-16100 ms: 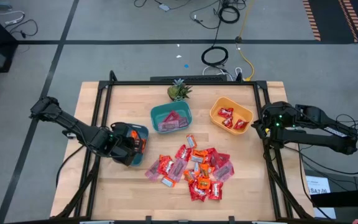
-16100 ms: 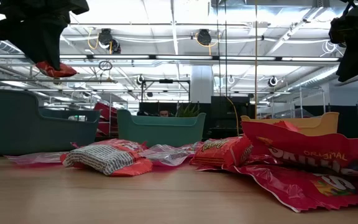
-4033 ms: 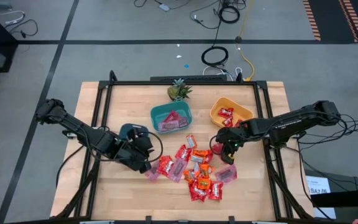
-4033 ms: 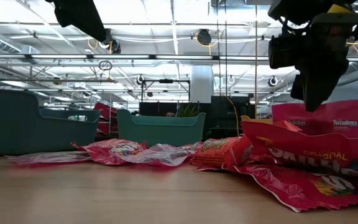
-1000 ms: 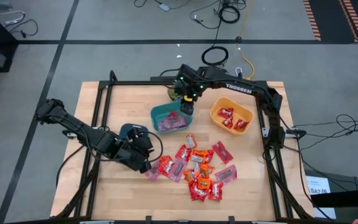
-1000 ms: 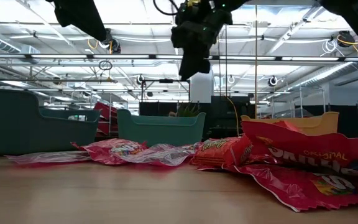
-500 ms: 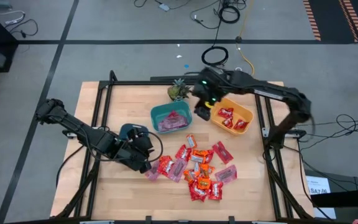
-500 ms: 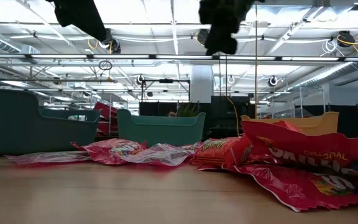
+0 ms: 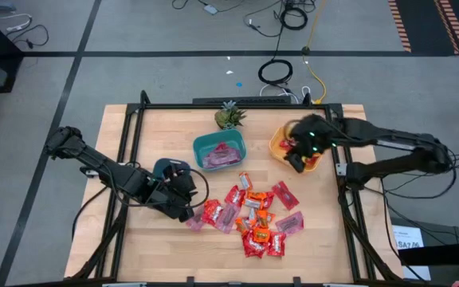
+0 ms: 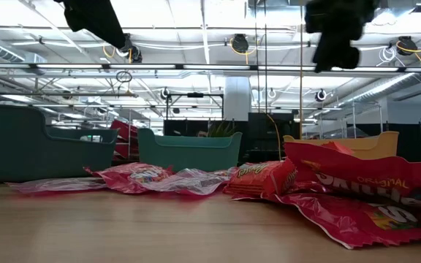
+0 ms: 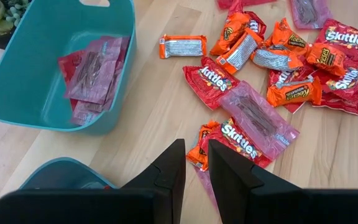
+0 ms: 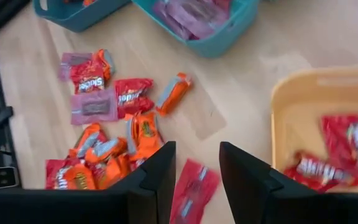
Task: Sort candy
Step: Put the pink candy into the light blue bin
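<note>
The candy (image 9: 249,215) lies in a loose pile of red, orange and pink wrappers on the wooden table; it also shows in the left wrist view (image 11: 272,62) and the right wrist view (image 12: 117,149). My left gripper (image 9: 186,204) hangs above the pile's left edge, its fingers (image 11: 196,146) a narrow gap apart with nothing between them. My right gripper (image 9: 295,162) hovers over the yellow bowl (image 9: 277,142), which holds red candies. It stands open (image 12: 197,149) and empty. Pink candies lie in the teal bowl (image 9: 200,147).
A smaller dark teal bowl (image 9: 168,166) sits by my left gripper, partly under it. A small green plant (image 9: 229,117) stands at the far edge behind the teal bowl. A black frame (image 9: 126,143) runs around the table. Bare wood lies at the near left.
My right gripper has swung quickly from above the teal bowl toward the table's right edge and now hangs over the yellow bowl, its wrist rolled on the way. My left gripper and the candy pile have stayed put.
</note>
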### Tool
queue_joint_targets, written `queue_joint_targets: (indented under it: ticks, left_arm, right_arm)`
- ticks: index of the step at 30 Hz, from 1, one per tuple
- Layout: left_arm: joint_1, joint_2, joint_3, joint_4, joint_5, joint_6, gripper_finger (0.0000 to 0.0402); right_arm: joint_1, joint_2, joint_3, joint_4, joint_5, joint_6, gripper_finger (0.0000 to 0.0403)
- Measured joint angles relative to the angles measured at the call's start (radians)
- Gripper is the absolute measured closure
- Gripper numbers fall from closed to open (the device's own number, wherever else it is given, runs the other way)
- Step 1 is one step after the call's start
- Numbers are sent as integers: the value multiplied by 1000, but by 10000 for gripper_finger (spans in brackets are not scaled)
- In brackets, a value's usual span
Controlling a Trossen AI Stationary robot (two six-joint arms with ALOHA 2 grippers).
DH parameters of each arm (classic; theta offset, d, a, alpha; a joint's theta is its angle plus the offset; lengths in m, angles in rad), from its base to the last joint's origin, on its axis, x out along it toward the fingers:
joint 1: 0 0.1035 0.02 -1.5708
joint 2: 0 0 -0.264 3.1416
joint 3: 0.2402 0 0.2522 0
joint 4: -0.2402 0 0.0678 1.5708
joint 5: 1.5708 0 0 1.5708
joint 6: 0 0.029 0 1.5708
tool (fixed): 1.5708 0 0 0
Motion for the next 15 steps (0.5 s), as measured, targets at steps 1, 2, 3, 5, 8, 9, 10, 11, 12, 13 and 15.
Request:
queue_joint_targets:
  ticks: [1,2,3,5,8,9,10,11,12,13,15]
  left_arm:
    - [0,0,0,0,0,0,322]
    - [0,0,0,0,0,0,322]
    - [0,0,0,0,0,0,322]
    - [0,0,0,0,0,0,322]
    - [0,0,0,0,0,0,322]
    - [0,0,0,0,0,0,322]
    - [0,0,0,0,0,0,322]
    - [0,0,0,0,0,0,322]
    - [0,0,0,0,0,0,322]
    - [0,0,0,0,-1,0,322]
    - [0,0,0,0,-2,0,322]
  right_arm:
    - [14,-33,-25,2,10,31,289]
    - [28,-64,-51,5,14,62,289]
    - [41,-93,-78,4,14,93,289]
    - [68,-137,-131,5,15,157,289]
    - [108,-179,-216,21,16,250,289]
    - [122,-183,-243,32,17,279,289]
    - [137,-184,-270,48,17,303,289]
    - [156,-182,-295,65,18,323,289]
    - [173,-180,-316,88,18,343,289]
    - [194,-175,-333,117,24,362,289]
    - [235,-165,-351,164,59,393,289]
